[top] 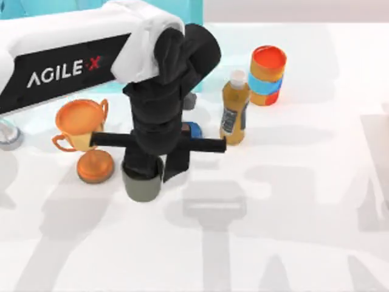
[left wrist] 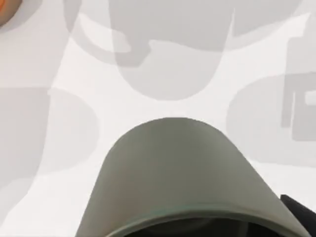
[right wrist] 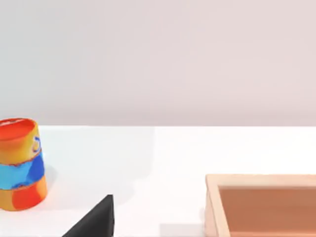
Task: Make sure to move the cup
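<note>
L gripper [top: 153, 172] down over the cup [top: 141, 185], left-centre of table [top: 292, 207].
One finger inside the rim, other outside; can't tell if clamped. Trophy [top: 85, 137] just beside cup, bottle [top: 234, 109] and can [top: 267, 76] further right. R arm parked off to right.

Left gripper [top: 155, 171] sits over the cup [top: 143, 185], covering its rim and inside from above; finger gap can't be read. Left wrist view cuts the cup [left wrist: 180, 177] at the bottom edge. Wooden tray [right wrist: 261, 205] is cropped at the right wrist view's right and bottom edges. Grey object [top: 8, 137] at the table's left edge is cut off, unidentifiable.
</note>
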Motion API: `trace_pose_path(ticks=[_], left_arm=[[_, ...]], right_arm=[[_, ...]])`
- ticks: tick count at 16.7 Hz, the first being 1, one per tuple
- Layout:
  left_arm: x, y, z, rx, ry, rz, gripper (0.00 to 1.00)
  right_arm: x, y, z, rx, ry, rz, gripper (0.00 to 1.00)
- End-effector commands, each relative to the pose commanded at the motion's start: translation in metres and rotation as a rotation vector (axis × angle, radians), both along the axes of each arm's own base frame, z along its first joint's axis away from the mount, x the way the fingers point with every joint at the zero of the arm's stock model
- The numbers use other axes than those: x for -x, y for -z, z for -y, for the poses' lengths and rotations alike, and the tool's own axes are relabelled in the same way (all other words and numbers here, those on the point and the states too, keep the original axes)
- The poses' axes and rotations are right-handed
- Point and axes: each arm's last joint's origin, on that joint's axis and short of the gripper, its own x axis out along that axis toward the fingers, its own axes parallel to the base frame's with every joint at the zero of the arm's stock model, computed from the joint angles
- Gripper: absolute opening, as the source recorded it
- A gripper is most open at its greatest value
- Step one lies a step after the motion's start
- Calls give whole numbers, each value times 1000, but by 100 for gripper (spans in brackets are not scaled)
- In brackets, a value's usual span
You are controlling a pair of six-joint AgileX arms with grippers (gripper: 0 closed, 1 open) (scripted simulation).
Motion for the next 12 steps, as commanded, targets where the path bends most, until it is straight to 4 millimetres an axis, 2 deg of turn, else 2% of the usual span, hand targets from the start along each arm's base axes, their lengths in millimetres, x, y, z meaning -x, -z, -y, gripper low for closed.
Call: trace_pose_path(ticks=[4, 8, 12], left_arm=[[8, -20, -73, -41, 30, -54, 0], [11, -16, -143, -45, 21, -109, 0], [6, -11, -197, 21, -19, -64, 0]], right_arm=[[0, 0, 0, 0, 0, 0, 100], [0, 0, 0, 0, 0, 0, 100], [0, 0, 0, 0, 0, 0, 100]])
